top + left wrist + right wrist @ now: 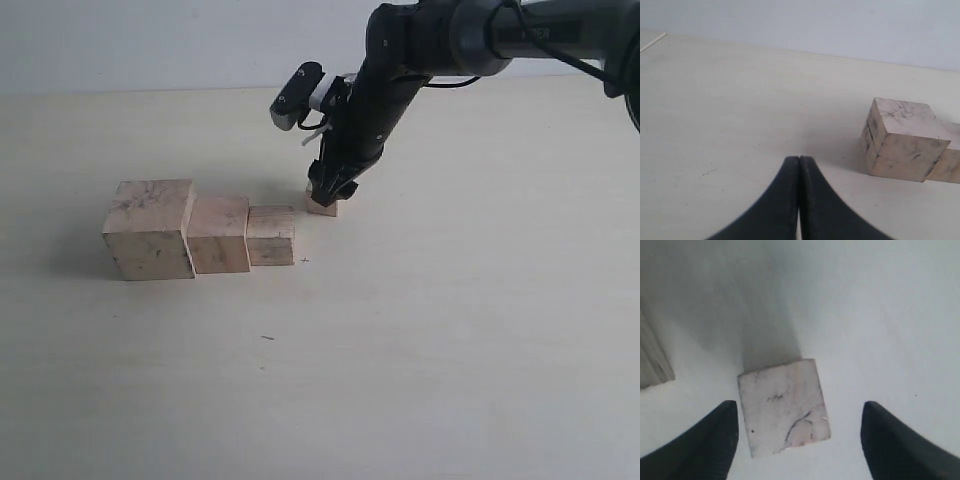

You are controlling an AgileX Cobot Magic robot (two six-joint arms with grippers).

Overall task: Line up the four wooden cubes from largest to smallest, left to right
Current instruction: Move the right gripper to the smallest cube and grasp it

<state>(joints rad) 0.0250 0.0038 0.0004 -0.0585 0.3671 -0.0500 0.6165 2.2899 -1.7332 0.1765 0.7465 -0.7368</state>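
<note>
Largest cube [150, 230] is heading a touching row of three, centre left. Your right gripper [797, 440], jaws spread, is straddling the smallest cube [784, 407], just upper right of the row; pinching it likely comes next. Left gripper [799, 200], jaws pressed together, is idling.

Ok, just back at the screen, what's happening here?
Three cubes sit in a touching row: the largest cube, second cube, third cube, left to right. The right gripper straddles the smallest cube, jaws open either side of it, not gripping. That cube lies apart, behind the row's right end. The left gripper is shut and empty.
</note>
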